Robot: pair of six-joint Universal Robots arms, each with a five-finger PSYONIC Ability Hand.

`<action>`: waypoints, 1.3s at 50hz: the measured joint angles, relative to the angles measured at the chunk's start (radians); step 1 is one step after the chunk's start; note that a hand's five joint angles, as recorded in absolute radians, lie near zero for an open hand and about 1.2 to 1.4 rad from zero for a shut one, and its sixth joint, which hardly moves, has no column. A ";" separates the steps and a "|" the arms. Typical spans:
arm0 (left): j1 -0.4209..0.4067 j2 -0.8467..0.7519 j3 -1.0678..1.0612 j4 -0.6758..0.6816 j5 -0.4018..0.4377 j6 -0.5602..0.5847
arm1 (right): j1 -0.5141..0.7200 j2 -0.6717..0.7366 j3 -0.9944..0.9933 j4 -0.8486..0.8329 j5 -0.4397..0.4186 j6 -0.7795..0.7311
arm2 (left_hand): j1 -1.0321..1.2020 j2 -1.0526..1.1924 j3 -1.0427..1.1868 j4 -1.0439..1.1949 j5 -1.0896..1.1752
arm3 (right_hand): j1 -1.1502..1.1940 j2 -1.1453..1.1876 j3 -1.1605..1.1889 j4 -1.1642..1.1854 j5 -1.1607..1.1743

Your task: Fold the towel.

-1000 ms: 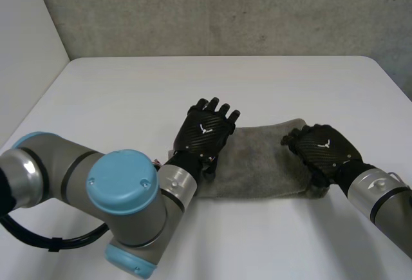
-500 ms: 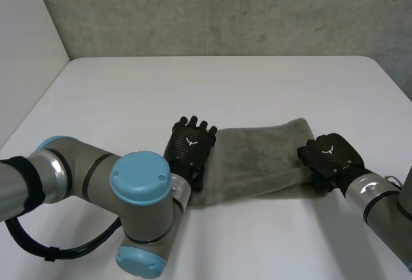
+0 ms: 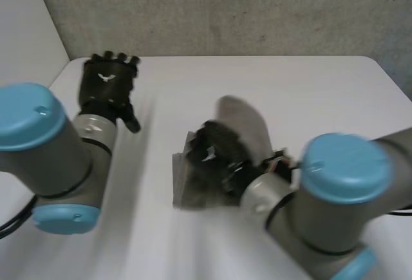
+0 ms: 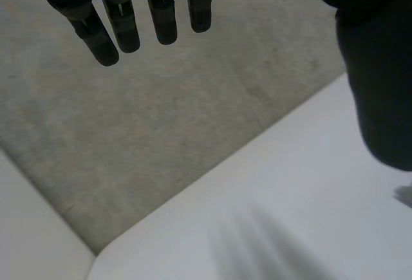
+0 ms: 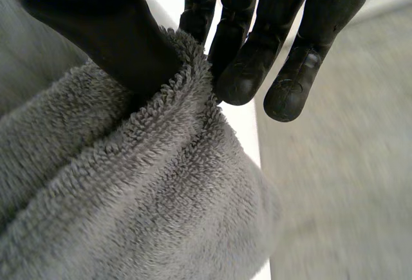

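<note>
The right hand [image 3: 217, 146] is pinching an edge of the grey towel [image 3: 243, 120] between thumb and fingers [image 5: 244, 67], holding it raised over the rest, which is lying bunched mid-counter [image 3: 309, 93]. To fold well, it should probably lay this edge evenly on the left edge and release only once the cloth is resting. The pile is thick, looped and limp, so it is sagging. The left hand [image 3: 108, 79] is hanging far left, well apart, with straight, slightly spread fingers [image 4: 122, 26], holding nothing.

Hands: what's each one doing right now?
Left hand: open, holding nothing.
Right hand: shut on the towel, pinched between thumb and fingers.
</note>
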 measured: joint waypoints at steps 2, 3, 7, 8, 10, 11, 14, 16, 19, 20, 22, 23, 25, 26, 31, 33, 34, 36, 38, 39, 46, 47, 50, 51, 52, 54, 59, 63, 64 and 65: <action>0.021 0.032 -0.019 0.000 0.001 -0.019 | 0.041 0.056 -0.041 0.016 -0.001 -0.036 | 0.000 0.000 0.000 0.000 0.000 | 0.000 -0.001 0.000 0.000 0.000; 0.034 0.051 -0.031 0.001 0.002 -0.031 | 0.066 0.096 -0.070 0.028 -0.002 -0.060 | 0.000 0.000 0.000 0.000 0.000 | 0.000 -0.001 0.000 0.000 0.000; 0.061 0.096 -0.064 0.001 0.010 -0.065 | 0.110 0.182 -0.130 0.059 -0.003 -0.100 | 0.000 0.000 0.000 0.000 0.000 | 0.004 -0.001 0.000 0.000 0.000; 0.066 0.105 -0.073 0.001 0.017 -0.073 | 0.115 0.195 -0.140 0.062 -0.003 -0.101 | 0.000 0.000 0.000 0.000 0.000 | 0.004 -0.001 0.000 0.000 0.000; 0.070 0.114 -0.085 0.001 0.029 -0.082 | 0.119 0.203 -0.150 0.059 -0.003 -0.090 | 0.000 0.000 0.000 0.000 0.000 | -0.008 -0.008 -0.020 -0.019 -0.014; 0.071 0.118 -0.091 0.002 0.039 -0.087 | 0.120 0.201 -0.152 0.055 -0.002 -0.078 | 0.000 0.000 0.000 0.000 0.000 | -0.030 -0.020 -0.057 -0.054 -0.049; 0.072 0.123 -0.104 0.003 0.063 -0.093 | 0.115 0.179 -0.148 0.037 -0.001 -0.020 | 0.000 0.000 0.000 0.000 0.000 | -0.409 -0.402 -0.441 -0.437 -0.443; 0.071 0.122 -0.108 0.003 0.072 -0.094 | 0.109 0.159 -0.139 0.028 0.001 0.029 | 0.000 0.000 0.000 0.000 0.000 | -0.685 -0.682 -0.714 -0.711 -0.734; 0.068 0.120 -0.109 0.005 0.081 -0.094 | 0.094 0.115 -0.115 0.018 0.008 0.143 | 0.000 0.000 0.000 0.000 0.000 | -1.019 -1.022 -1.061 -1.059 -1.082; 0.066 0.119 -0.108 0.006 0.083 -0.094 | 0.090 0.102 -0.108 0.017 0.010 0.176 | 0.000 0.000 0.000 0.000 0.000 | -1.043 -1.044 -1.083 -1.079 -1.098; 0.062 0.117 -0.106 0.008 0.084 -0.095 | 0.071 0.066 -0.088 0.016 0.017 0.260 | 0.000 0.000 0.000 0.000 -0.001 | -1.072 -1.053 -1.103 -1.088 -1.099; 0.061 0.117 -0.106 0.008 0.084 -0.096 | 0.063 0.055 -0.082 0.015 0.019 0.284 | 0.000 0.000 0.000 0.000 0.000 | -1.073 -1.053 -1.103 -1.088 -1.099; 0.052 0.111 -0.100 0.011 0.084 -0.106 | 0.005 0.001 -0.051 0.020 0.027 0.408 | 0.000 0.000 0.000 0.000 0.000 | -1.075 -1.053 -1.103 -1.088 -1.099; 0.049 0.109 -0.099 0.012 0.084 -0.110 | -0.009 -0.010 -0.044 0.022 0.028 0.435 | 0.000 0.000 0.000 0.000 0.000 | -1.075 -1.053 -1.103 -1.088 -1.099; 0.014 0.073 -0.077 0.015 0.093 -0.160 | -0.150 -0.101 0.007 0.054 0.033 0.677 | 0.000 0.000 0.000 0.000 0.000 | -1.077 -1.053 -1.103 -1.088 -1.099; -0.006 0.046 -0.064 0.015 0.100 -0.186 | -0.200 -0.120 0.017 0.080 0.029 0.750 | 0.000 0.000 0.000 0.000 0.000 | -1.077 -1.053 -1.103 -1.088 -1.099; -0.018 0.028 -0.057 0.015 0.105 -0.200 | -0.227 -0.127 0.021 0.098 0.025 0.785 | 0.000 0.000 0.000 0.000 -0.001 | -1.077 -1.053 -1.103 -1.088 -1.099; -0.038 -0.002 -0.044 0.014 0.112 -0.220 | -0.259 -0.133 0.024 0.121 0.020 0.819 | 0.000 0.000 0.000 0.000 -0.001 | -1.077 -1.053 -1.103 -1.088 -1.099; -0.056 -0.031 -0.032 0.012 0.119 -0.235 | -0.285 -0.134 0.025 0.140 0.015 0.840 | 0.000 0.000 0.000 0.000 0.000 | -1.077 -1.053 -1.103 -1.088 -1.099; -0.071 -0.052 -0.024 0.011 0.123 -0.242 | -0.297 -0.133 0.025 0.149 0.014 0.847 | 0.000 0.000 0.000 0.000 0.000 | -1.077 -1.053 -1.103 -1.088 -1.099; -0.141 -0.180 0.027 0.003 0.135 -0.254 | -0.317 -0.099 0.020 0.166 0.011 0.848 | 0.000 0.000 0.000 0.000 0.000 | -1.077 -1.053 -1.103 -1.088 -1.099; -0.150 -0.200 0.035 0.002 0.135 -0.253 | -0.316 -0.090 0.019 0.165 0.012 0.847 | 0.000 0.000 0.000 0.000 0.000 | -1.077 -1.053 -1.103 -1.088 -1.099; -0.162 -0.234 0.047 0.001 0.135 -0.251 | -0.313 -0.068 0.015 0.164 0.012 0.844 | 0.000 0.000 0.000 0.000 0.000 | -1.077 -1.053 -1.103 -1.088 -1.099; -0.165 -0.249 0.050 -0.003 0.134 -0.250 | -0.311 -0.051 0.013 0.163 0.012 0.843 | 0.000 0.000 0.000 0.000 0.000 | -1.077 -1.053 -1.103 -1.088 -1.099; -0.168 -0.265 0.053 -0.006 0.134 -0.248 | -0.309 -0.034 0.009 0.162 0.013 0.842 | 0.000 0.000 0.000 0.000 0.000 | -1.077 -1.053 -1.103 -1.088 -1.099; -0.171 -0.291 0.058 -0.015 0.133 -0.245 | -0.306 -0.001 0.001 0.162 0.013 0.840 | 0.000 0.000 0.000 0.000 0.000 | -1.077 -1.053 -1.103 -1.088 -1.099; -0.173 -0.333 0.067 -0.046 0.132 -0.240 | -0.301 0.091 -0.030 0.166 0.020 0.838 | 0.000 0.000 0.000 0.000 0.000 | -1.077 -1.053 -1.103 -1.088 -1.099; -0.170 -0.335 0.077 -0.077 0.132 -0.238 | -0.300 0.131 -0.053 0.170 0.025 0.837 | 0.000 0.000 0.000 0.000 0.000 | -1.078 -1.053 -1.103 -1.088 -1.099; -0.169 -0.332 0.078 -0.082 0.131 -0.238 | -0.300 0.132 -0.056 0.170 0.026 0.837 | 0.000 0.000 0.000 0.000 0.000 | -1.077 -1.053 -1.103 -1.088 -1.099; -0.167 -0.325 0.080 -0.091 0.131 -0.238 | -0.300 0.129 -0.060 0.171 0.027 0.837 | 0.000 0.000 0.000 0.000 0.000 | -1.078 -1.053 -1.103 -1.088 -1.099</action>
